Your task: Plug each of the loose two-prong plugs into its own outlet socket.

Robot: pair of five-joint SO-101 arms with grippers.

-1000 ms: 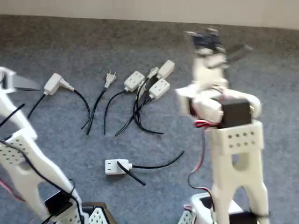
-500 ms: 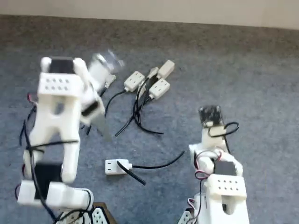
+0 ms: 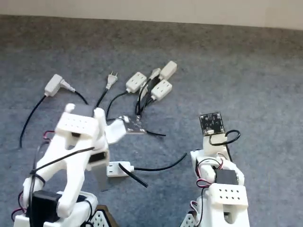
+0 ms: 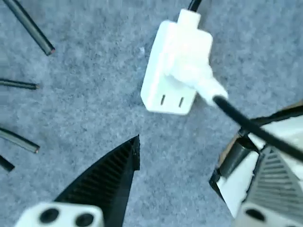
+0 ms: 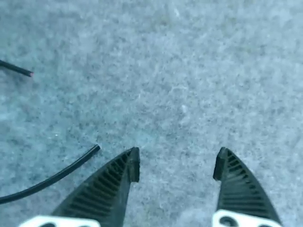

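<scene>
A white outlet socket [image 3: 116,169] on a black cord lies on the carpet near the front; its two slots face my left gripper [image 4: 184,151] in the left wrist view [image 4: 173,66]. That gripper hovers just short of it, open, with both fingers in sight and nothing held. Three more outlet sockets [image 3: 136,81] [image 3: 161,89] [image 3: 168,69] lie at the back. A loose two-prong plug [image 3: 111,78] and another outlet socket with a plug [image 3: 54,85] in it lie to their left. My right gripper [image 5: 176,165] is open over bare carpet.
Black cords [image 3: 142,118] tangle in the middle of the grey carpet. A loose cord end [image 5: 97,148] lies beside my right gripper's finger. The right arm [image 3: 222,189] sits folded low at the front right, and the left arm [image 3: 71,156] is at the front left.
The left arm swung in from the far left and folded down over the near outlet socket. The right arm dropped from its raised pose, then held still.
</scene>
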